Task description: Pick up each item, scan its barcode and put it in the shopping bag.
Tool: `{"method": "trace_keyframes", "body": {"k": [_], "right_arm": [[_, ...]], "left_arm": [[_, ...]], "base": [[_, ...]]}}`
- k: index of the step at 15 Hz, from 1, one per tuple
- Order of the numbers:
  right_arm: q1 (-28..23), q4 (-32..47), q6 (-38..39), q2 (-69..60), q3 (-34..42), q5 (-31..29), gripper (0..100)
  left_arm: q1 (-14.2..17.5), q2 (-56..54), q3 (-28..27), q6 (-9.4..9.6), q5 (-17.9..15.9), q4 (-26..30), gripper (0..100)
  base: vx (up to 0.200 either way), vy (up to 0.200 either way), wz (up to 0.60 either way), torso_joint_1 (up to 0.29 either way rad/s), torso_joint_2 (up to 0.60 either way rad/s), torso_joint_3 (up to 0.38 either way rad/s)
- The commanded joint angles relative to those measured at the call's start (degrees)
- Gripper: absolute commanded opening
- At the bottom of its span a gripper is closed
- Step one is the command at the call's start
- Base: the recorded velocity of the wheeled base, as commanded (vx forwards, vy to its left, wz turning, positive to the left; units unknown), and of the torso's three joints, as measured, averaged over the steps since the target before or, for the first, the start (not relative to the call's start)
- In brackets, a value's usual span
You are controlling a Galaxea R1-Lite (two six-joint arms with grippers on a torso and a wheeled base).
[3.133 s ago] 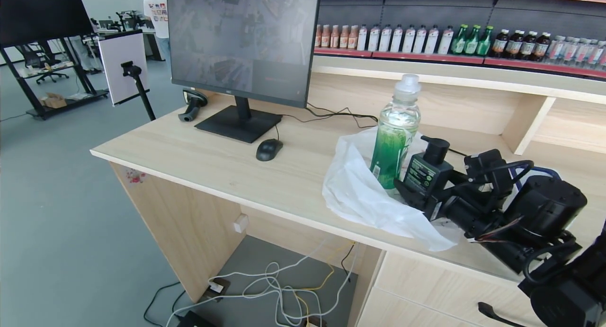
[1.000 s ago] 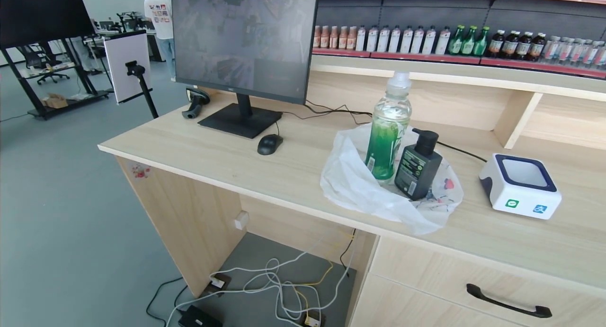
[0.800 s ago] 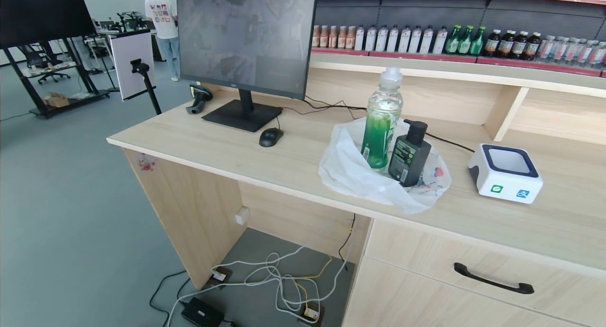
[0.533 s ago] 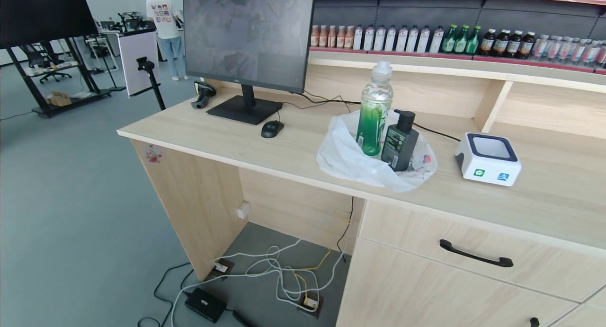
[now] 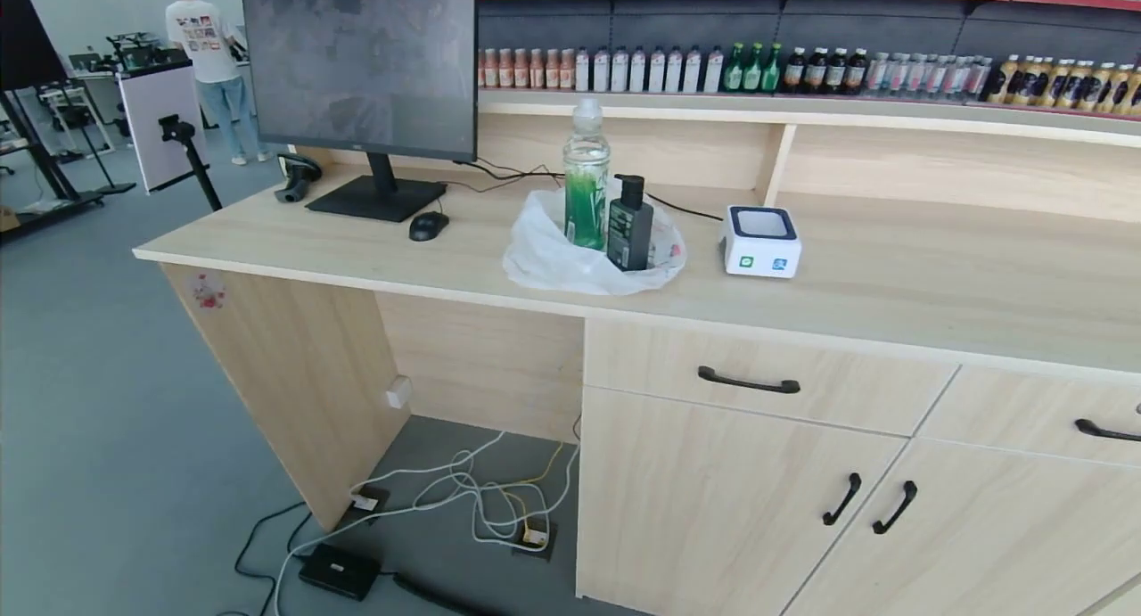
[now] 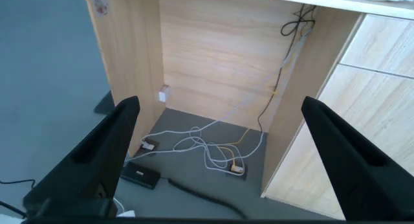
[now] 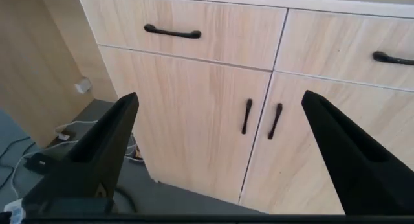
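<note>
Two upright items, green bottle (image 5: 586, 188) and pump bottle (image 5: 629, 231), may topple in the slack bag (image 5: 545, 261); left gripper (image 6: 220, 104) and right gripper (image 7: 219, 98) jaws wide, empty.

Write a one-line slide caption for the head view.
A green drink bottle and dark pump bottle stand upright in the white shopping bag on the wooden counter, beside a white scanner.

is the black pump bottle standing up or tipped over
Upright: the black pump bottle stands on its base in the shopping bag, pump head on top, beside the green bottle.
</note>
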Motion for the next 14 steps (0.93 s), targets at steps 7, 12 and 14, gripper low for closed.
{"method": "trace_keyframes", "body": {"k": [7,12,14], "right_arm": [[0.0,0.0,0.1,0.1,0.0,0.0,100],[0.0,0.0,-0.3,0.1,0.0,0.0,100],[0.0,0.0,-0.1,0.1,0.0,0.0,100]], "left_arm": [[0.0,0.0,0.0,-0.26,0.1,-0.1,100],[0.0,0.0,0.0,-0.18,0.0,-0.1,100],[0.0,0.0,0.0,0.00,0.0,-0.1,100]], "base": [[-0.029,0.029,-0.17,0.002,0.00,0.000],[-0.120,0.120,0.00,0.004,0.01,0.001],[0.000,0.000,0.00,0.000,0.00,0.000]]}}
